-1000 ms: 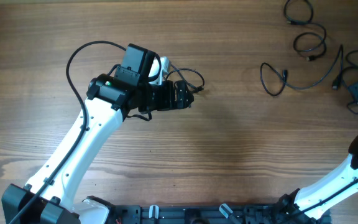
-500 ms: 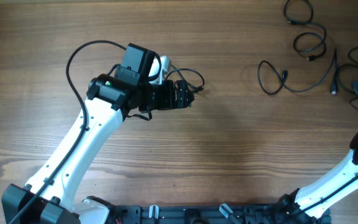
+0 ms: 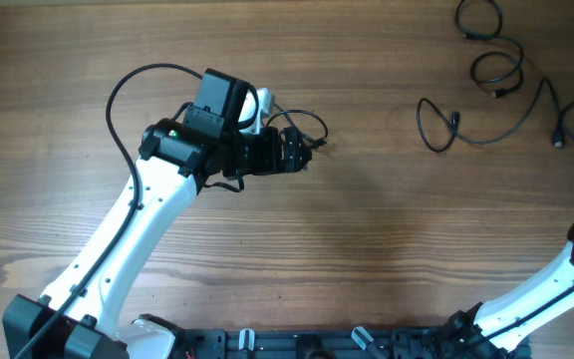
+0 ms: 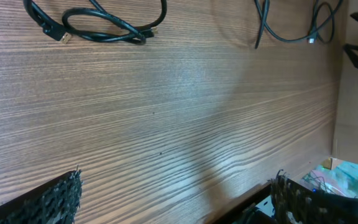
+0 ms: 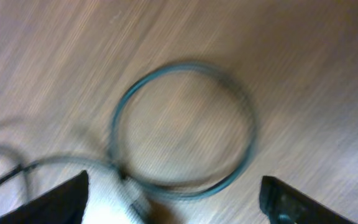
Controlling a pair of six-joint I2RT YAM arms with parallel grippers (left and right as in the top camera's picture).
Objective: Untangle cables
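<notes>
Wood table [image 3: 367,239] with my left arm [image 3: 128,229] reaching in mid-left, left gripper [image 3: 305,155] spread wide and holding nothing, one thin cable [image 3: 322,130] looped just beside it. The other cables [image 3: 494,90] lie in loose loops at the far right corner; right gripper [image 5: 174,186], outside the overhead shot, hangs over one blurred loop [image 5: 185,65], fingers apart, nothing gripped as far as I can see

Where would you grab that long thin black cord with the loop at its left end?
Probably take the long thin black cord on the stretch right of its loop, straight down from above: there it lies flat on the wooden table, clear of other cords, while the loop curls back on itself.
</notes>
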